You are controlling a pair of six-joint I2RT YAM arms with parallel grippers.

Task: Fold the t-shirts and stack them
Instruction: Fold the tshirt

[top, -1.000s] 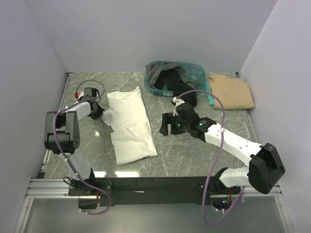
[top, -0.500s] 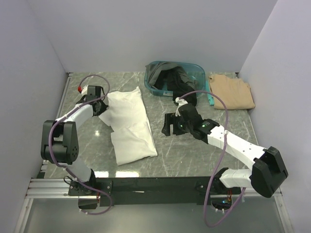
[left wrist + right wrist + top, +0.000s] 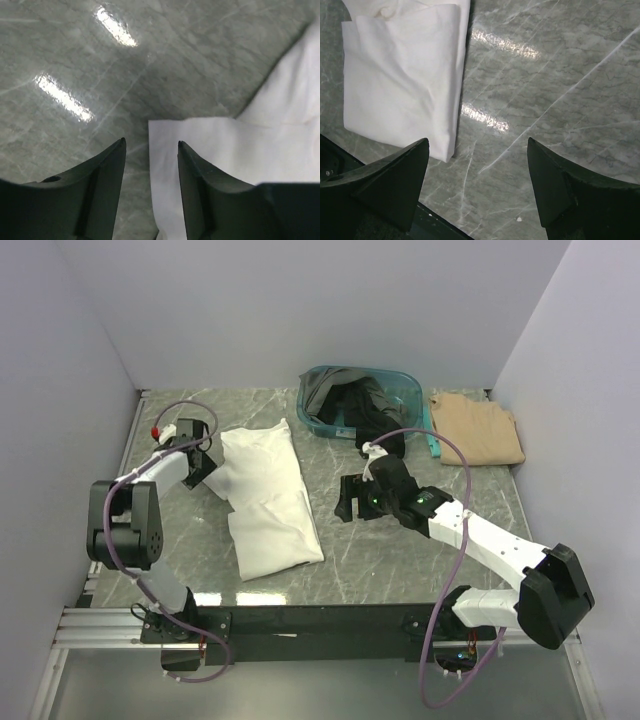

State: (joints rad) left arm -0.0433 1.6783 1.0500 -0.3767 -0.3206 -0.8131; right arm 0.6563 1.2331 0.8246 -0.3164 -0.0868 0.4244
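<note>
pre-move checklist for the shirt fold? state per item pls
1. Left gripper off the cloth: ok, jaws apart, white shirt corner lies flat under them.
2. Right gripper empty: ok, open over bare table.
3. White shirt fold finished: cannot tell, long strip creased midway.
4. Tan shirt folded: ok, far right.
5. Basket emptied: not ok, dark shirts inside, one over the rim.
</note>
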